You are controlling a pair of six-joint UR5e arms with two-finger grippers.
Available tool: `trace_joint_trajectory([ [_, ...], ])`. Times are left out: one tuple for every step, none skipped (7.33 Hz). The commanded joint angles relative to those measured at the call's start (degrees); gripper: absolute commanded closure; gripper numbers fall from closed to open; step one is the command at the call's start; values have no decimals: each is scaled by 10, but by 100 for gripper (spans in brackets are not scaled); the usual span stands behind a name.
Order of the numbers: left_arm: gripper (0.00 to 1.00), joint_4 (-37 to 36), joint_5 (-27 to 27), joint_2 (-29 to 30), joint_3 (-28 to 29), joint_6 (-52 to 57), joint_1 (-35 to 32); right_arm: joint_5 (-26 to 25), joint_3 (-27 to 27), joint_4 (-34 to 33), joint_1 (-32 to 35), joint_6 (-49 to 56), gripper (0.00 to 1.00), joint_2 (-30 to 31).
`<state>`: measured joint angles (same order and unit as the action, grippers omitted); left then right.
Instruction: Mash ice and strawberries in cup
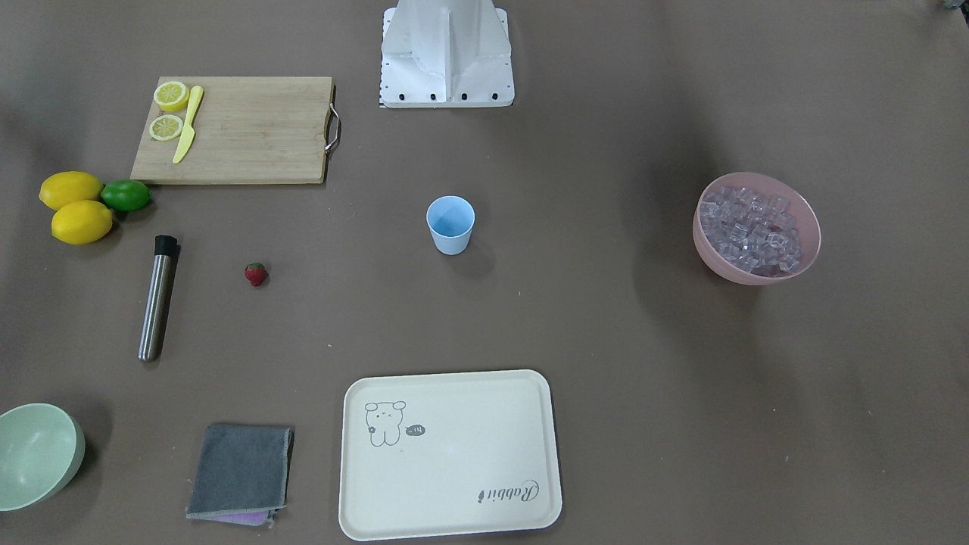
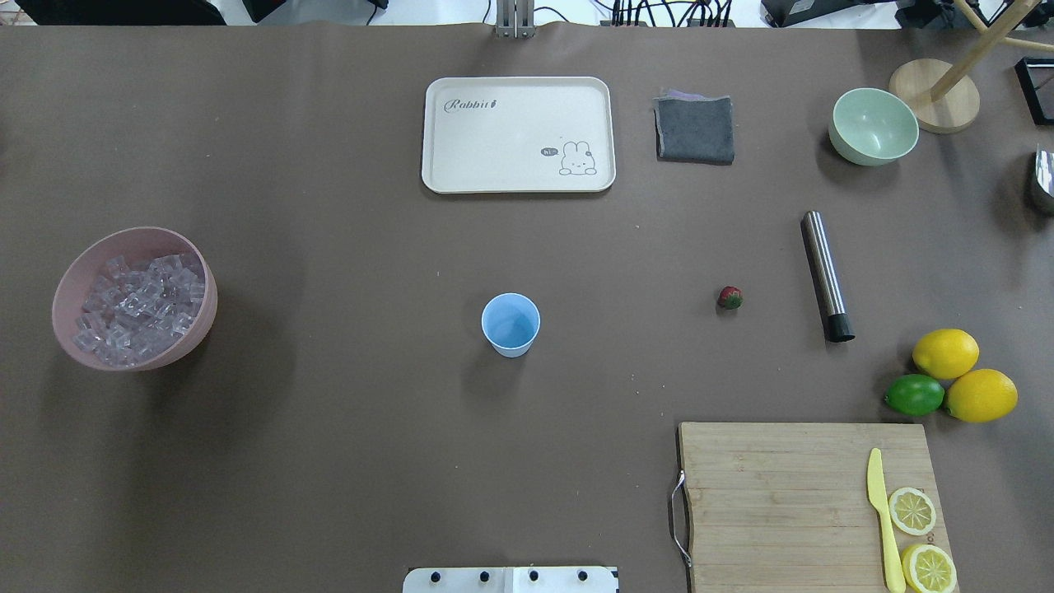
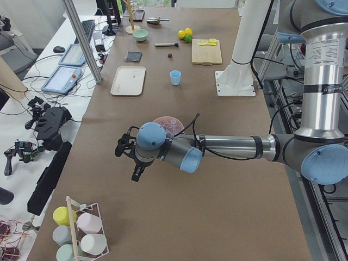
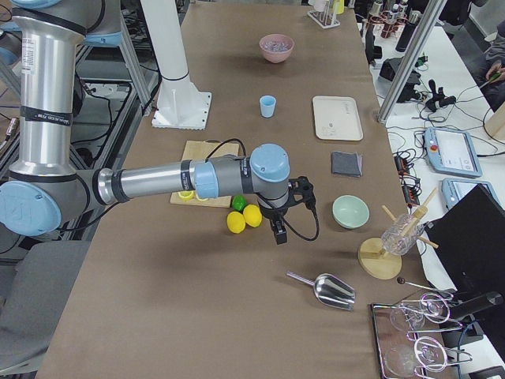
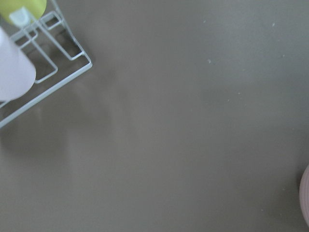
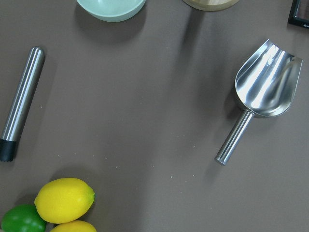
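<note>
- Nearest the front-facing camera lies one cream rectangular tray (image 1: 454,462) with a rabbit drawing, flat on the brown table (image 1: 606,341).
- One small light blue plastic cup (image 1: 450,225) stands upright mid-table, between the tray and the robot's white base plate (image 1: 447,76). Its mouth faces up and its blue bottom shows.
- One small red strawberry (image 1: 256,274) with a green cap lies on the table toward the robot's right, well apart from the cup. Only brown table lies between them.
- Clear, faintly purple ice cubes (image 1: 749,231), too many to count, are heaped in one pink bowl (image 1: 746,274) on the robot's left, well apart from the cup.
- One steel cylinder with a black end (image 1: 157,299) lies near the strawberry, on the side away from the cup.
- Two whole yellow lemons (image 1: 70,189) and one green lime (image 1: 126,195) sit clustered just beside one wooden cutting board (image 1: 250,132). The board carries two lemon halves (image 1: 171,95) and one yellow plastic knife (image 1: 187,125).
- One pale green bowl (image 1: 30,454) and one folded grey cloth (image 1: 238,469) lie along the tray's row. Only a purple edge shows beneath the cloth.
- One shiny metal scoop (image 6: 265,87) lies past the green bowl, at the table's right end.
- The left gripper (image 3: 130,160) hangs above the table's left end, and its arm partly covers the pink bowl in the side view. The right gripper (image 4: 278,230) hangs beside the lemons. Each shows only from the side, but its jaws are parted wide.
- The left wrist view shows a cut-off corner of a white wire rack (image 5: 58,72).
</note>
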<state>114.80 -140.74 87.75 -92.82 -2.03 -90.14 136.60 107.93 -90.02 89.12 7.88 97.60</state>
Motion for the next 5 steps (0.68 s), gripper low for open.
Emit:
trace_joint_trajectory([
  [0, 17, -1, 1, -6, -3, 13, 1, 5, 2, 0, -39, 0, -5],
  [0, 25, 0, 1, -17, -31, 35, 2, 9, 2, -3, -66, 1, -6],
  [1, 28, 19, 0, -51, -109, 82, 3, 19, 2, -4, -84, 1, -6],
  [1, 31, 49, 0, -77, -159, 136, 3, 22, 2, -4, -84, 1, -3],
  [1, 32, 86, 1, -97, -177, 181, 3, 24, 3, -4, -83, 0, -3],
])
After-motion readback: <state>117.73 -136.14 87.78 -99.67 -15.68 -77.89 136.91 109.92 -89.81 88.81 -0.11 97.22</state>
